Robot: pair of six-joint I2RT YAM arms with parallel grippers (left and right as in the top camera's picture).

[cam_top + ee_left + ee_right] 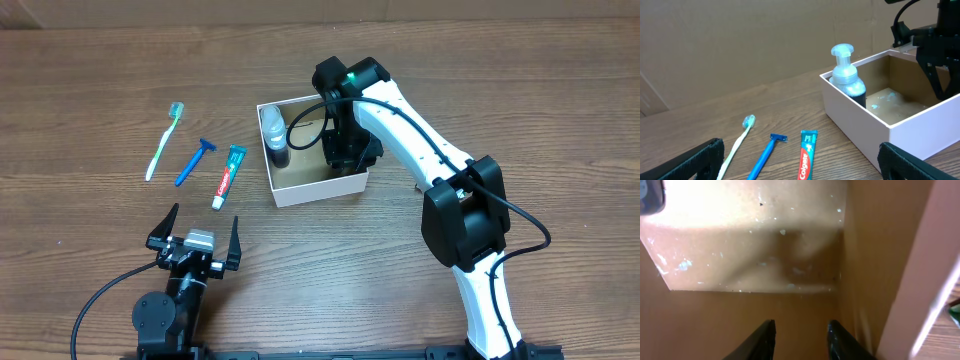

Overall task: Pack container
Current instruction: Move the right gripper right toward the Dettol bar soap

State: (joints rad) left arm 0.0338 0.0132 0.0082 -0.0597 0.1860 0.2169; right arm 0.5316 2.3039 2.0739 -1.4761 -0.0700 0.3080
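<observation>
The container (318, 187) is a small square box with white walls and a brown floor, at mid-table. A pump bottle (273, 131) with a clear cap stands in its left corner. My right gripper (346, 150) reaches down inside the box on the right side. In the right wrist view its fingers (765, 339) stand a little apart over the brown floor (755, 255) with nothing between them. My left gripper (195, 236) rests wide open near the front edge, facing the toothpaste (806, 155), and holds nothing.
Left of the box lie a green-and-white toothbrush (165, 140), a blue razor (195, 160) and a red-and-green toothpaste tube (228, 177), side by side on the wooden table. A black cable runs along the right arm.
</observation>
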